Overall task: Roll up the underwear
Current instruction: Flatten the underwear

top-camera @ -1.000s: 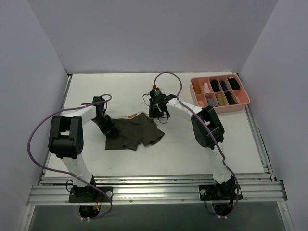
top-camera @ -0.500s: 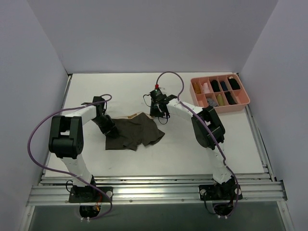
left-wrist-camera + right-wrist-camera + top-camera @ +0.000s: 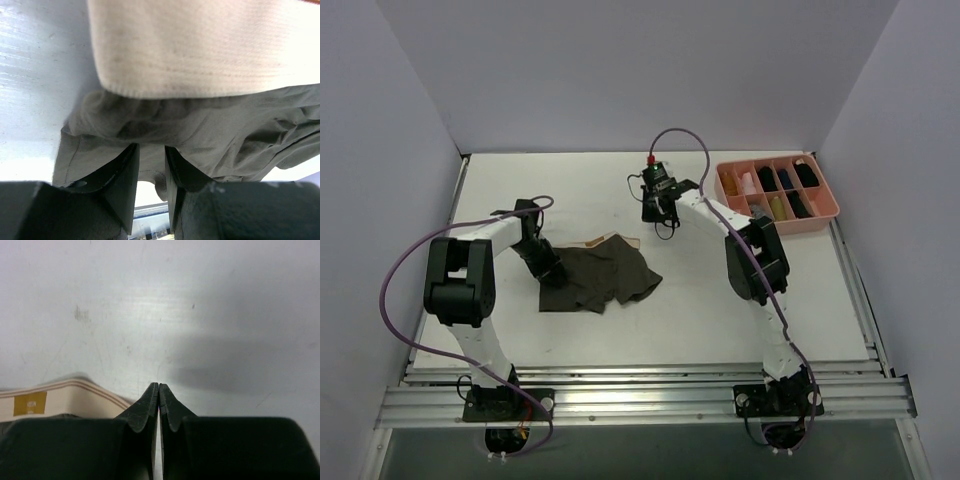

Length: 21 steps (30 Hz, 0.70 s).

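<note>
Underwear under part-open left jaws; right jaws closed, empty.

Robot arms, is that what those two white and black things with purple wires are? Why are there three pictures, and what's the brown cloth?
Yes, they are two robot arms bolted to a table. The big picture comes from a camera high up behind them, so the left arm is on the left and the right arm is on the right. The other two pictures come from a little camera on each wrist, looking past that arm's own jaws. The brown cloth is underwear with a pale waistband, lying rumpled on the table. The left arm's jaws are part open over its left part. The right arm's jaws are shut and hold nothing, above bare table. At the far right sits a pink tray of small bundles.
</note>
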### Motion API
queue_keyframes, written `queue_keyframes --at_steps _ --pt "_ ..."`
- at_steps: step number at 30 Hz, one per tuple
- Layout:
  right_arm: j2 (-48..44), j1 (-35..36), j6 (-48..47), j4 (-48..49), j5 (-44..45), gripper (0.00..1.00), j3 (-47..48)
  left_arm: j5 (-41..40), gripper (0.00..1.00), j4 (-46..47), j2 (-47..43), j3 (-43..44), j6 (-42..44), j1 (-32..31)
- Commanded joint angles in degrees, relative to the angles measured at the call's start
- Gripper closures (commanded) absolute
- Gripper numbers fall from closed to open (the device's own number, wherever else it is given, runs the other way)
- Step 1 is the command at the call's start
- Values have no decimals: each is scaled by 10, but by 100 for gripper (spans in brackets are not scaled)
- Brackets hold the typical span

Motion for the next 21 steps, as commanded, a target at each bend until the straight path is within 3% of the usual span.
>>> queue_keyframes --at_steps 1,7,9,10,13,21 --pt "18 -21 -73 -40 -4 100 62 -51 64 -9 17 8 22 1" --pt "33 -21 -88 -41 -55 100 73 -46 64 -13 11 9 23 0" --pt "28 -19 -71 -43 -66 93 67 -45 64 -12 8 12 21 0" --pt "24 -16 -48 -38 -68 84 46 -45 64 -12 8 14 21 0" --pt "-1 -16 -1 4 -94 76 1 -42 64 -13 9 17 20 0" --pt "7 26 57 -9 -59 76 -21 -36 64 -7 8 12 20 0"
